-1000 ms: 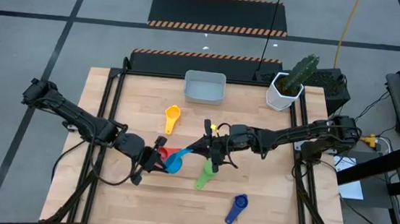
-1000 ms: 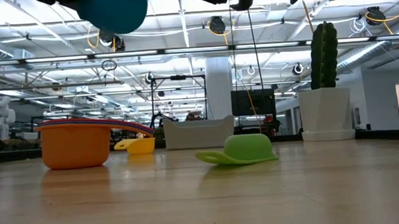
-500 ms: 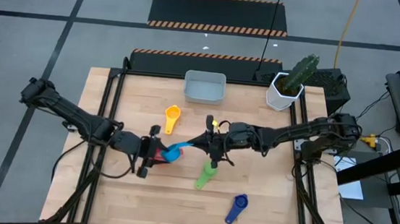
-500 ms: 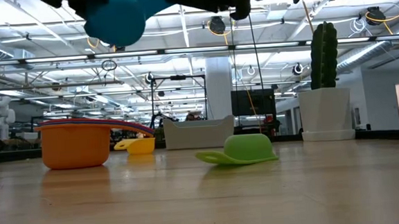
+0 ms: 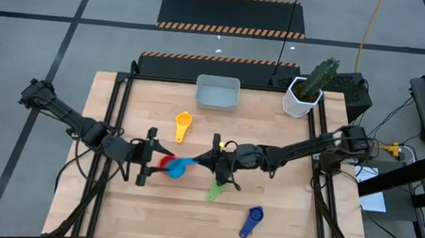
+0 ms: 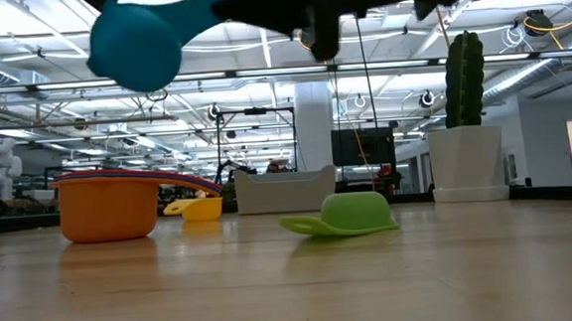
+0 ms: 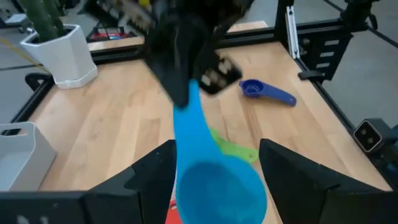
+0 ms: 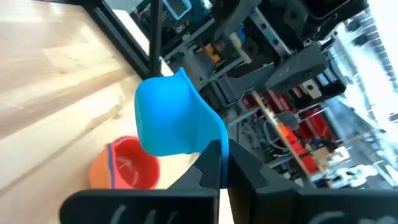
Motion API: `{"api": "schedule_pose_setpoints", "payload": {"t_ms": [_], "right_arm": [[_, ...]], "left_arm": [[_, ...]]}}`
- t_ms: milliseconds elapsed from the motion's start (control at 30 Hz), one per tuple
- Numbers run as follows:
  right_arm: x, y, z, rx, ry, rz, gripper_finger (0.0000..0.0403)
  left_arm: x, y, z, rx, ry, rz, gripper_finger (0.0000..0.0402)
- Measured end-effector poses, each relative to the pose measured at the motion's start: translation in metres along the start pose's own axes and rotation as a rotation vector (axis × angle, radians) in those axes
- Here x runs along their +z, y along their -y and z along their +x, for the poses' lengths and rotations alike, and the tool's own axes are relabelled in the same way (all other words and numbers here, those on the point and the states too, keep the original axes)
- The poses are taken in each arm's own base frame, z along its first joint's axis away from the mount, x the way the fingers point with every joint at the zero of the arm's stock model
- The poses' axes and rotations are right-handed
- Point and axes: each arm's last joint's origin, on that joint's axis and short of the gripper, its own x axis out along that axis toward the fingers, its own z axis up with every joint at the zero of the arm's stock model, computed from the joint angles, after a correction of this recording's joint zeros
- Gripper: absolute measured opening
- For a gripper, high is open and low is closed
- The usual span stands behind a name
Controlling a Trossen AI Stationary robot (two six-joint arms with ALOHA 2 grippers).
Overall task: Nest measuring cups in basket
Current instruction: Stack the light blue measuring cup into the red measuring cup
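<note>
**Holding a light blue cup up over the desk**

Reaching in from the left side, the left hand (image 5: 150, 157) is sitting high above the desk (image 5: 143, 205), and its two fingers are standing apart with nothing between them. In the left wrist view the bowl of the light blue cup (image 7: 217, 186) is showing between those spread fingers, but they are not touching it.

Below the left hand, a stack of cups (image 5: 165, 162) is sitting on the desk. It is orange on the outside and red on the inside, with a thin blue rim showing between them (image 8: 122, 167).

Hanging in the air over that stack is the light blue cup (image 5: 177, 167). The right hand (image 5: 216, 164) is pinching its handle tight, and the bowl is pointing toward the left hand. In the low view the cup (image 6: 138, 45) is well above the wood.

A yellow cup (image 5: 183, 125) is lying a little farther back, between the stack and the basket (image 5: 217, 93). The basket is sitting at the back edge of the desk, well apart from the hands.

Under the right hand, a green cup (image 5: 216, 189) is lying upside down on the desk. Nearer the front, a dark blue cup (image 5: 250, 221) is lying by itself.

At the back right corner, a white pot with a cactus (image 5: 305, 93) is standing.
</note>
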Motion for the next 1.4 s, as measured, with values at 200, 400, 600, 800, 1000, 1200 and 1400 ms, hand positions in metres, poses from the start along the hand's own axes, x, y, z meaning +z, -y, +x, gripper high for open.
{"api": "schedule_pose_setpoints", "payload": {"t_ms": [200,400,600,800,1000,1200,1400], "right_arm": [[-0.021,-0.012,0.019,-0.078,0.033,-0.057,0.0000],[-0.040,-0.019,0.028,-0.062,0.052,-0.092,0.0000],[-0.056,-0.014,0.031,-0.039,0.082,-0.081,0.0000],[-0.071,-0.014,0.034,-0.018,0.081,-0.059,0.0000],[-0.076,-0.017,0.037,-0.003,0.093,-0.058,0.0000],[-0.076,-0.016,0.037,-0.004,0.093,-0.032,0.0000],[-0.076,-0.017,0.038,-0.001,0.091,-0.022,0.0000]], "left_arm": [[0.000,0.004,-0.003,0.034,0.011,-0.011,0.0232],[0.000,0.008,-0.004,0.039,0.016,-0.017,0.0232],[-0.001,0.012,-0.006,0.040,0.021,-0.018,0.0232],[-0.001,0.017,-0.009,0.039,0.028,-0.026,0.0232],[-0.001,0.020,-0.011,0.046,0.034,-0.020,0.0232],[-0.001,0.020,-0.011,0.047,0.035,-0.004,0.0232],[0.001,0.020,-0.011,0.045,0.053,-0.001,0.0232]]}}
